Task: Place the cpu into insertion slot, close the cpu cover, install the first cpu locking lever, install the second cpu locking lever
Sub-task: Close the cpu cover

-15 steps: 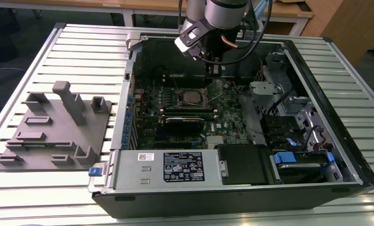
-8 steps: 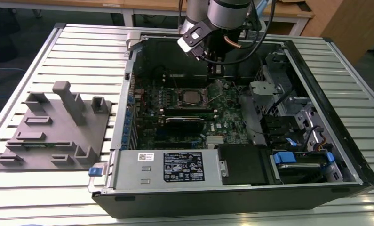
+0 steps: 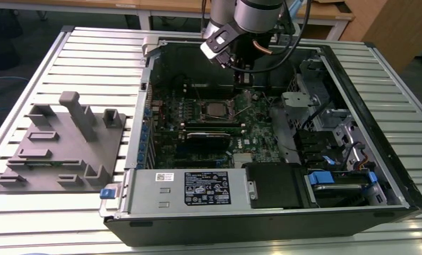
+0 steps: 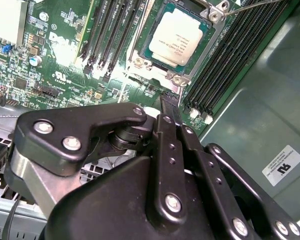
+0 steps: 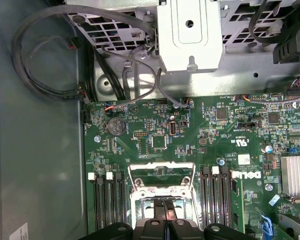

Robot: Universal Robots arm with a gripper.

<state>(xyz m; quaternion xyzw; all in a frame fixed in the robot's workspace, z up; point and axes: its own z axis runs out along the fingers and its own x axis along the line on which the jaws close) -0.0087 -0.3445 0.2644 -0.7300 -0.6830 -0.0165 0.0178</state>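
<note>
The small square cpu [image 4: 179, 36] has a dull silvery metal top, the green circuit-board motherboard [image 4: 65, 55] shines glossy where light strikes it, the ribbed pale tabletop [image 3: 76, 53] looks like smooth satin metal, and the grey moulded holder block [image 3: 55, 149] is matt plastic.

Pale silvery-tan cpu [image 4: 176, 36], green motherboard [image 4: 60, 56]

Gripper [image 3: 243, 79] hovers inside open computer case [image 3: 267, 226], near cpu [image 3: 216, 108]
</note>
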